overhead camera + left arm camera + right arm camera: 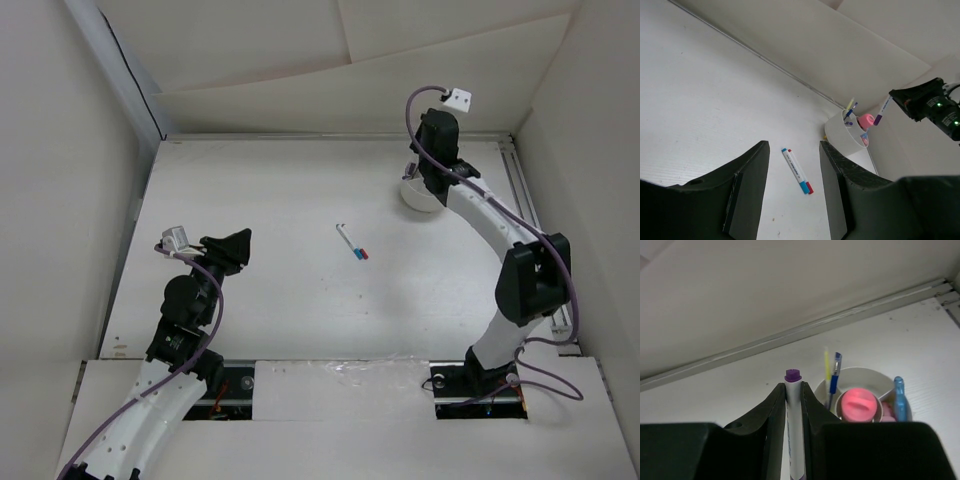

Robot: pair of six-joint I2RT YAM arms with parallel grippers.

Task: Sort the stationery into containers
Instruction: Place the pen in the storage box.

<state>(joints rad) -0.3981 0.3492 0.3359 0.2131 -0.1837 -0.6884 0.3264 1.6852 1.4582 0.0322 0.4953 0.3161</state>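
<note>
A round white plastic tub with inner dividers (412, 198) stood far right on the white surface (280, 200), near the back wall. In it, a thin yellow pen (827, 365) and a blue pen (835, 380) stood side by side, with a pink-capped glue stick (858, 405) to their right. Two white pens, one with a red cap and one with a blue, lay side by side mid-surface. The right gripper (793, 390), at the tub, had a purple-capped white marker (794, 440) between its fingers. The left gripper (243, 248) hung near left, well apart from the two pens.

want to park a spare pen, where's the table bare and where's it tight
Bare: the table's far-left corner, and the stretch between the loose pens and the near edge. Crowded: far right, where the right hand holds a marker by the tub.
</note>
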